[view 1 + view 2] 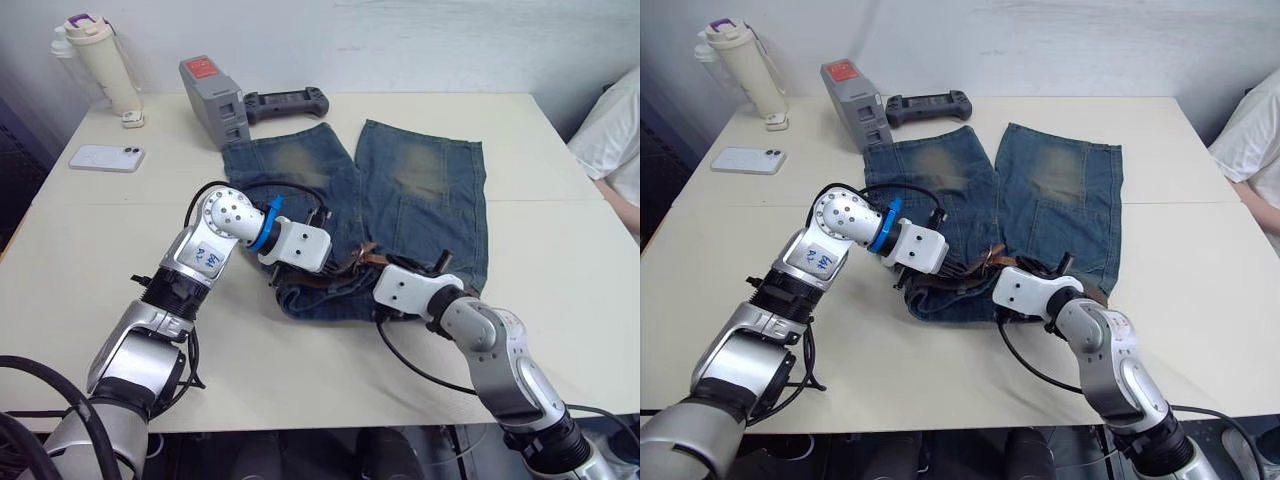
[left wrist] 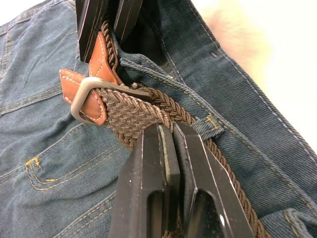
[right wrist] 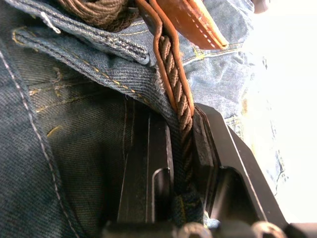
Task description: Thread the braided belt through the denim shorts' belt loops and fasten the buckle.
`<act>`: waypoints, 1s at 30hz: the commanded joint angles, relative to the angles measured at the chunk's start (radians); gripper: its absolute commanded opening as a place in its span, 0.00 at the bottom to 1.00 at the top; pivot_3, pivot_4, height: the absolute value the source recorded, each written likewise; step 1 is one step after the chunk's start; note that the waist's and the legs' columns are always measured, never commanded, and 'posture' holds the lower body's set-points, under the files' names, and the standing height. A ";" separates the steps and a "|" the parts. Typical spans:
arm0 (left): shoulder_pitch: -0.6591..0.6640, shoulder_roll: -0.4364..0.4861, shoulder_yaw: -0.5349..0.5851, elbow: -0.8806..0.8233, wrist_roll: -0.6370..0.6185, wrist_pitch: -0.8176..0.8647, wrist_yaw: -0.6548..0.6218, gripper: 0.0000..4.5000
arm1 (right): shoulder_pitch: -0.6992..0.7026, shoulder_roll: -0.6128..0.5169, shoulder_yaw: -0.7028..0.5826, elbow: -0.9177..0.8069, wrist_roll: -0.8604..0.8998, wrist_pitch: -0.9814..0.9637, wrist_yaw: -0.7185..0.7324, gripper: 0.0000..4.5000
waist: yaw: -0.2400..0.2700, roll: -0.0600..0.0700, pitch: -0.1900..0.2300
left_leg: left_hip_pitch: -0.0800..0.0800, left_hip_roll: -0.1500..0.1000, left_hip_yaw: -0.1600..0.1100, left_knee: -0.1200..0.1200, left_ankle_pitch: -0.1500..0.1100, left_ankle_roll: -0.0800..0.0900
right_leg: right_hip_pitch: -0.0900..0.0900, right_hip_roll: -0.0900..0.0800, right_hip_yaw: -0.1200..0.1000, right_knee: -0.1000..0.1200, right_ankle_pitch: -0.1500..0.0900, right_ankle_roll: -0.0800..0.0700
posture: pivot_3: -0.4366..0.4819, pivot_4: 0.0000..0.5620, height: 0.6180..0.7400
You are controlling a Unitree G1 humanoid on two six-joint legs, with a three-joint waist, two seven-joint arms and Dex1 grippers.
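The denim shorts (image 1: 420, 200) lie flat on the table, waistband nearest me. The braided belt (image 2: 129, 116) runs along the waistband under a belt loop (image 2: 210, 123). Its silver buckle (image 2: 81, 96) sits on the tan leather end at the middle of the waistband. My left gripper (image 2: 171, 130) is shut, its tips pinching the woven belt just behind the buckle. My right gripper (image 3: 181, 124) is shut on the belt's leather-edged end together with a fold of denim. In the head view the two grippers (image 1: 342, 265) (image 1: 372, 262) nearly meet.
At the far left of the table (image 1: 300, 370) are a white phone (image 1: 106, 157) and a tall bottle (image 1: 100, 60). A grey box (image 1: 213, 100) and a black controller (image 1: 288, 102) lie beyond the shorts. A person in white (image 1: 615, 140) sits at the right edge.
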 commanded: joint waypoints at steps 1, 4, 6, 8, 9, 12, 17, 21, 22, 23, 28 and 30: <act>-0.057 -0.073 -0.006 0.003 0.011 -0.042 0.079 0.00 | -0.006 0.026 0.023 -0.038 -0.001 -0.013 0.006 0.02 | 0.000 0.000 0.000 | 0.000 0.000 0.000 0.000 0.000 0.000 | 0.000 0.000 0.000 0.000 0.000 0.000 | 0.48 0.27 1.00; -0.079 -0.074 0.004 0.019 0.020 -0.046 0.092 0.00 | 0.001 0.028 0.022 -0.042 0.000 -0.013 0.009 0.02 | 0.001 0.000 0.000 | 0.000 0.000 0.000 0.000 0.000 0.000 | 0.000 0.000 0.000 0.000 0.000 0.000 | 0.48 0.27 1.00; -0.100 -0.064 0.009 0.052 0.037 -0.072 0.101 0.00 | 0.004 0.028 0.025 -0.044 0.000 -0.010 0.012 0.02 | 0.001 0.000 0.000 | 0.000 0.000 0.000 0.000 0.000 0.000 | 0.000 0.000 0.000 0.000 0.000 0.000 | 0.48 0.27 1.00; -0.123 -0.052 0.015 0.091 0.053 -0.093 0.118 0.00 | 0.006 0.030 0.026 -0.045 0.001 -0.011 0.013 0.02 | 0.000 0.000 0.000 | 0.000 0.000 0.000 0.000 0.000 0.000 | 0.000 0.000 0.000 0.000 0.000 0.000 | 0.48 0.27 1.00; -0.130 -0.047 0.015 0.104 0.057 -0.104 0.118 0.00 | 0.007 0.031 0.026 -0.045 0.001 -0.011 0.014 0.02 | 0.000 0.000 0.000 | 0.000 0.000 0.000 0.000 0.000 0.000 | 0.000 0.000 0.000 0.000 0.000 0.000 | 0.48 0.27 1.00; -0.138 -0.048 0.015 0.121 0.053 -0.117 0.119 0.00 | 0.007 0.035 0.028 -0.045 0.001 -0.012 0.016 0.02 | -0.001 0.000 0.000 | 0.000 0.000 0.000 0.000 0.000 0.000 | 0.000 0.000 0.000 0.000 0.000 0.000 | 0.48 0.27 1.00; -0.122 -0.074 -0.013 0.106 0.057 -0.151 0.113 0.00 | 0.000 0.050 0.043 -0.045 0.002 -0.017 0.023 0.02 | -0.002 0.000 0.000 | 0.000 0.000 0.000 0.000 0.000 0.000 | 0.000 0.000 0.000 0.000 0.000 0.000 | 0.48 0.27 1.00; -0.111 -0.081 -0.021 0.100 0.057 -0.133 0.107 0.00 | 0.007 0.049 0.039 -0.049 0.002 -0.015 0.026 0.02 | -0.002 0.000 0.000 | 0.000 0.000 0.000 0.000 0.000 0.000 | 0.000 0.000 0.000 0.000 0.000 0.000 | 0.48 0.27 1.00; -0.106 -0.082 -0.018 0.093 0.049 -0.119 0.104 0.00 | 0.010 0.049 0.036 -0.050 0.002 -0.015 0.026 0.02 | -0.002 0.000 0.000 | 0.000 0.000 0.000 0.000 0.000 0.000 | 0.000 0.000 0.000 0.000 0.000 0.000 | 0.48 0.27 1.00; -0.100 -0.085 -0.013 0.082 0.034 -0.096 0.096 0.00 | 0.012 0.048 0.034 -0.051 0.002 -0.014 0.027 0.02 | -0.003 0.000 0.000 | 0.000 0.000 0.000 0.000 0.000 0.000 | 0.000 0.000 0.000 0.000 0.000 0.000 | 0.48 0.27 1.00; -0.097 -0.092 0.030 0.042 -0.037 0.056 0.066 0.22 | 0.009 0.047 0.023 -0.046 0.007 -0.013 0.029 0.02 | -0.001 0.000 0.000 | 0.000 0.000 0.000 0.000 0.000 0.000 | 0.000 0.000 0.000 0.000 0.000 0.000 | 0.48 0.27 1.00; -0.097 -0.085 0.048 0.015 -0.070 0.127 0.042 0.42 | 0.007 0.047 0.022 -0.042 0.007 -0.014 0.030 0.02 | -0.003 0.000 0.000 | 0.000 0.000 0.000 0.000 0.000 0.000 | 0.000 0.000 0.000 0.000 0.000 0.000 | 0.48 0.27 1.00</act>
